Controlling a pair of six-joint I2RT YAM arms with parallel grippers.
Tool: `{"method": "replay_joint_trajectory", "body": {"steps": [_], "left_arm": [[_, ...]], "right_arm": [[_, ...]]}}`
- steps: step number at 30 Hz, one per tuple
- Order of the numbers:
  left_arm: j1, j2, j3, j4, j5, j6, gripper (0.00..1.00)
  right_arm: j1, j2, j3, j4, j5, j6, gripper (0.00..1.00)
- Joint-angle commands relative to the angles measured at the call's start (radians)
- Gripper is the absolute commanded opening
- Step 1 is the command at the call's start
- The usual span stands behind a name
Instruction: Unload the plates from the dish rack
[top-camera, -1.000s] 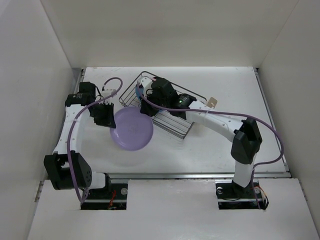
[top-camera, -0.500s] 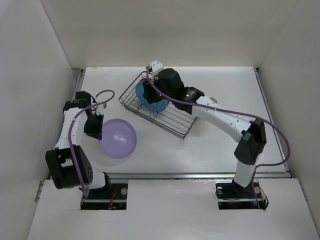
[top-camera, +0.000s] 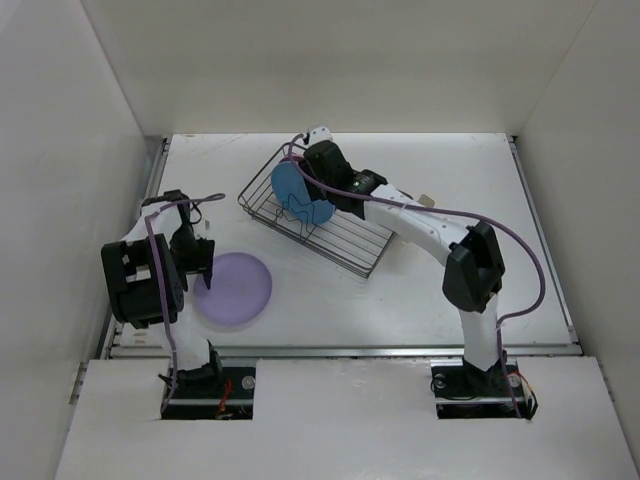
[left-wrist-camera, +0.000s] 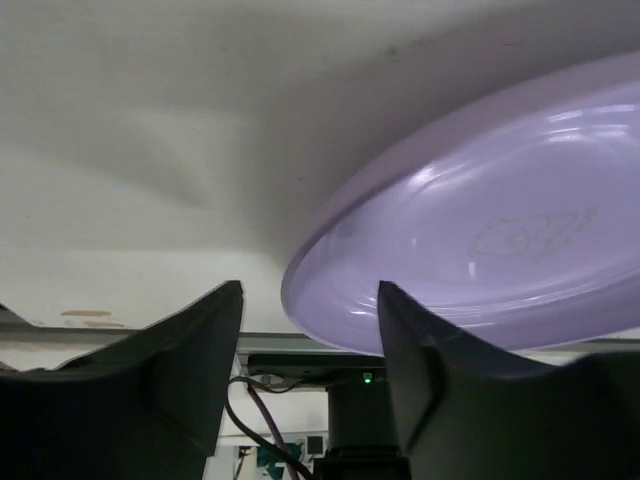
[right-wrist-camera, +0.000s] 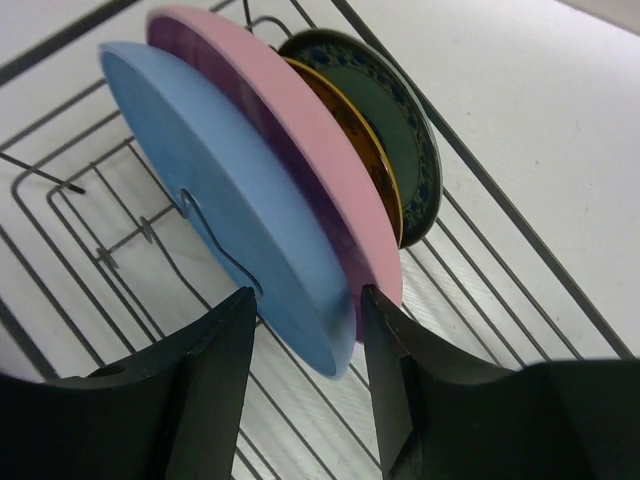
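My left gripper (left-wrist-camera: 310, 305) fingers apart, empty; round lavender plate (top-camera: 232, 287) flat on white table (top-camera: 450, 290) just ahead. Then my right gripper (right-wrist-camera: 307, 305) straddles rim of round blue plate (right-wrist-camera: 200, 170) upright in dark wire dish rack (top-camera: 345, 240), can't tell if pinching yet. Gonna squeeze blue only, lift straight, dodge pink plate (right-wrist-camera: 290, 130) behind.

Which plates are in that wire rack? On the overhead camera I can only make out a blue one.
Observer: The right wrist camera shows four standing on edge in the dish rack: a blue plate, a pink plate, a mustard-yellow plate and a dark teal plate.
Operator: Is the right gripper holding one?
Observer: Its fingers sit either side of the blue plate's lower rim. I cannot tell whether they pinch it.
Operator: And the lavender plate on the left?
Observer: The left gripper is open, with a gap between one finger and the plate's rim.
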Motion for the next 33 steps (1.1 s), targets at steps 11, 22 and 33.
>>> {"method": "replay_joint_trajectory", "body": {"steps": [11, 22, 33], "left_arm": [[0.003, -0.156, 0.067, -0.041, -0.066, -0.023, 0.64], [0.003, -0.245, 0.124, -0.073, -0.057, 0.006, 0.70], [0.003, -0.246, 0.162, -0.092, -0.075, -0.003, 0.72]], "right_arm": [[-0.043, 0.086, 0.068, 0.044, -0.032, -0.053, 0.14], [0.018, -0.113, -0.018, 0.186, 0.244, -0.269, 0.00], [0.171, -0.181, 0.005, 0.191, 0.326, -0.291, 0.00]]}}
